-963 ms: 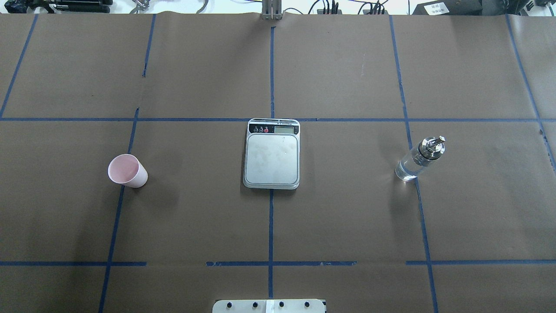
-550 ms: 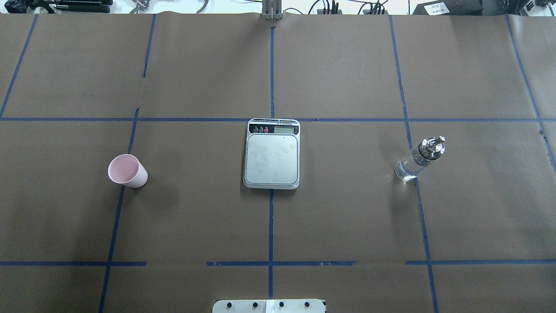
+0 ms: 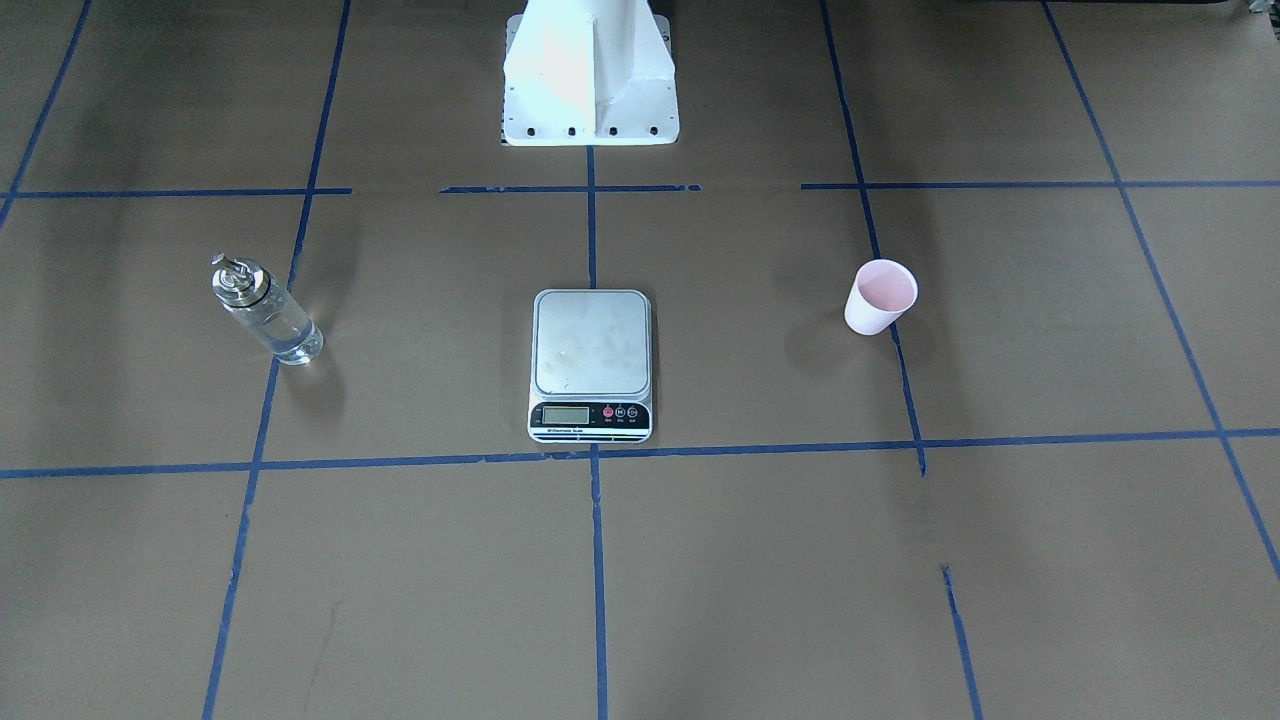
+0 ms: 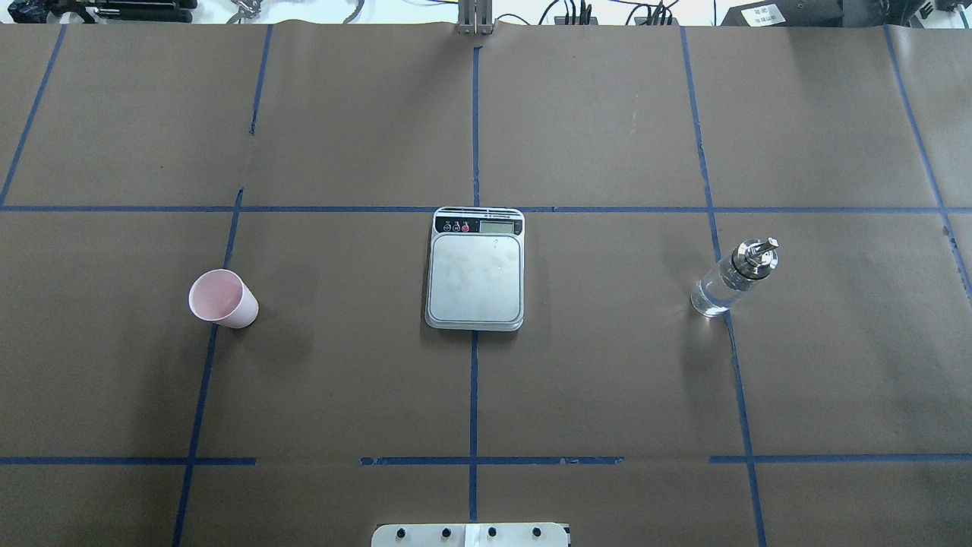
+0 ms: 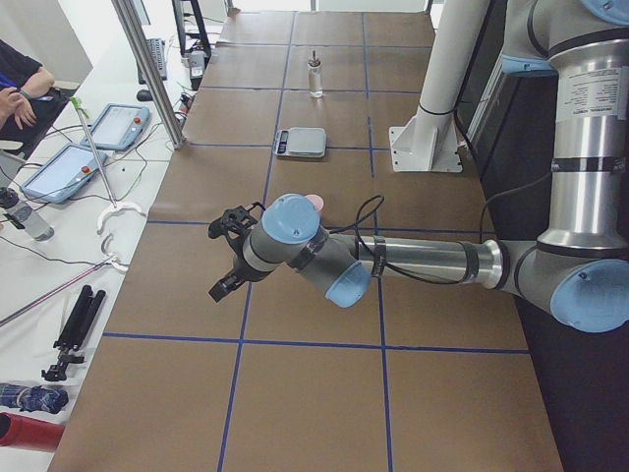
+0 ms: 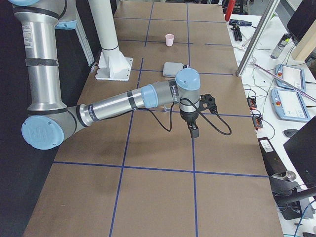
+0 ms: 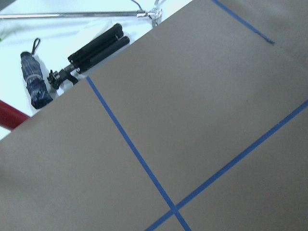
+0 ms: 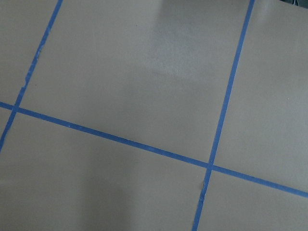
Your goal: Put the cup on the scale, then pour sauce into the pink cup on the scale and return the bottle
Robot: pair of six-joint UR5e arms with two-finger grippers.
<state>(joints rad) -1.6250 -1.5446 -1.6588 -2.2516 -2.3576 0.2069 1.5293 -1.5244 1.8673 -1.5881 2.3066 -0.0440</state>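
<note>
**Brown paper table, both arms hanging out wide of the cup, scale and bottle**

Brown paper [image 4: 607, 380] crossed with blue tape lines [image 4: 473, 395] is covering the whole table. From the left end of the room, the left gripper [image 5: 218, 264] is hovering above the paper with nothing in it that I can make out. From this side angle I cannot tell how far apart its fingers are. The cup [image 4: 222, 298] is standing upright just beyond that gripper's wrist, toward the middle of the table, mouth up and pink inside. Further on from the cup, well apart, the scale [image 4: 475, 277] is lying flat with its platform bare and its display strip turned away from the robot.

From the other end, the right gripper [image 6: 193, 129] is pointing down over the paper, touching nothing. Its opening is just as hard to judge from here. The bottle [image 4: 733, 277] is standing upright on that gripper's side of the scale, well apart from it, silver cap on. The clear sauce [image 4: 712, 295] is sitting in its lower part.
</note>
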